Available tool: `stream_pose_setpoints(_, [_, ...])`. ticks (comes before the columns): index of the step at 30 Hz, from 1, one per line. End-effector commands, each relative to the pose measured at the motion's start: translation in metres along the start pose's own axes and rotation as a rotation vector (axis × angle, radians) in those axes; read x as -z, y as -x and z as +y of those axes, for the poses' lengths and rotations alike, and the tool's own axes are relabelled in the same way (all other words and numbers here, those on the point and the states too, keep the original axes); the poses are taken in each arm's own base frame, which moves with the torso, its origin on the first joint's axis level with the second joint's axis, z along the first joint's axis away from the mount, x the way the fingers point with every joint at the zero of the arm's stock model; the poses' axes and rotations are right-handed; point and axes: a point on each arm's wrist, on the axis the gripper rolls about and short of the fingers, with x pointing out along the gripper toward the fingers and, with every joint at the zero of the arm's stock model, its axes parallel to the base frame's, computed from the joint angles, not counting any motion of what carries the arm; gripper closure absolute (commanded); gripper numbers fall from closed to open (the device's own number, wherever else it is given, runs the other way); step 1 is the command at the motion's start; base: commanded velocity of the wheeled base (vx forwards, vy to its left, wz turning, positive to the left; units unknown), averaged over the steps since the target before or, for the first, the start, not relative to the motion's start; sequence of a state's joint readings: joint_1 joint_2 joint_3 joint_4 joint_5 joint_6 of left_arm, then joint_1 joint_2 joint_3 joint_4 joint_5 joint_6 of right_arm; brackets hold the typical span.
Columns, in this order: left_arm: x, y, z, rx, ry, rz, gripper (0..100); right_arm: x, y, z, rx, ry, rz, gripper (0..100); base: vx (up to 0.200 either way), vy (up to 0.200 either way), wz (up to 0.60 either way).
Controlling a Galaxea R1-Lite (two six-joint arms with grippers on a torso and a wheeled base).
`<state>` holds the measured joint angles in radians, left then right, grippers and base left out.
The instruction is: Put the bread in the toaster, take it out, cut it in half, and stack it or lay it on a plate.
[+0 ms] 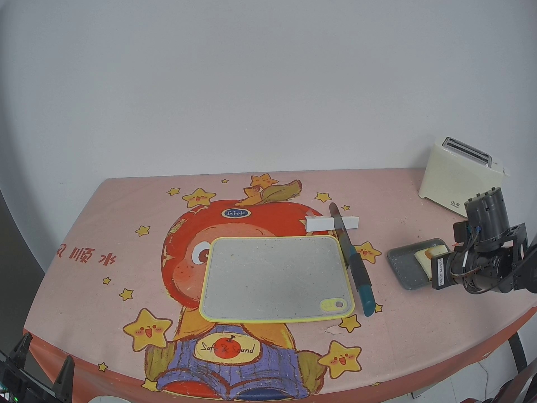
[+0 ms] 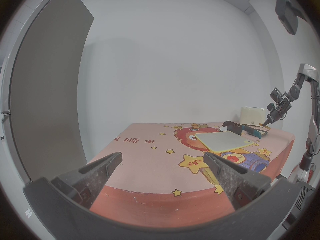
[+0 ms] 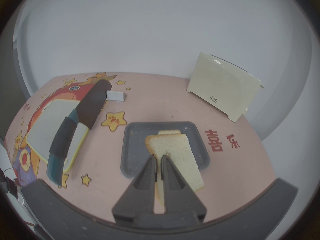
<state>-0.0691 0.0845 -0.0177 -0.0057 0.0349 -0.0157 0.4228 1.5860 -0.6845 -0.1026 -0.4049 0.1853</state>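
operator: state of the right gripper [image 3: 158, 158]?

technician: in the right wrist view its two fingers are drawn almost together and pinch the near edge of a bread slice [image 3: 180, 152]. the slice sits tilted over the grey tray [image 3: 133, 144], with its held end past the tray's rim. a second slice [image 3: 169, 131] lies in the tray behind it. in the head view the arm covers most of the bread. whether the held slice touches the tray: cannot tell.

operator: positions on the table?

technician: head view, table as clock face. the tray is at 3 o'clock. the toaster [image 1: 460, 176] is at 2 o'clock, apart from the tray. the cutting board [image 1: 274, 278] is at centre. the knife [image 1: 353, 261] lies along the board's 3 o'clock edge, its blade across a white block [image 1: 321, 224] near the board's 1 o'clock corner.

operator: left gripper [image 2: 163, 162]?

technician: in the left wrist view its fingers are spread wide with nothing between them. it hangs off the table near the 8 o'clock corner. that view also shows the right arm side-on, angled down at the tray.
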Motion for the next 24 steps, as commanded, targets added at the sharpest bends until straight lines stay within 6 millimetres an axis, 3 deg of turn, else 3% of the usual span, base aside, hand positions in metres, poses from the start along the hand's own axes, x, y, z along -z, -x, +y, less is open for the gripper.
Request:
stream_pose_setpoints(1, [0.005,-0.001,0.0,-0.001,-0.001,0.017,0,0.001,-0.028,0.006,0.019,-0.009,0.017,100,0.0,0.0,0.0])
stream_pose_setpoints(6, [0.005,-0.001,0.0,-0.001,-0.001,0.017,0,0.003,-0.046,0.01,0.027,-0.011,0.017,100,0.0,0.0,0.0])
stream_pose_setpoints(24, [0.005,-0.001,0.0,-0.001,-0.001,0.017,0,0.005,-0.043,0.007,0.036,-0.009,0.017,100,0.0,0.0,0.0])
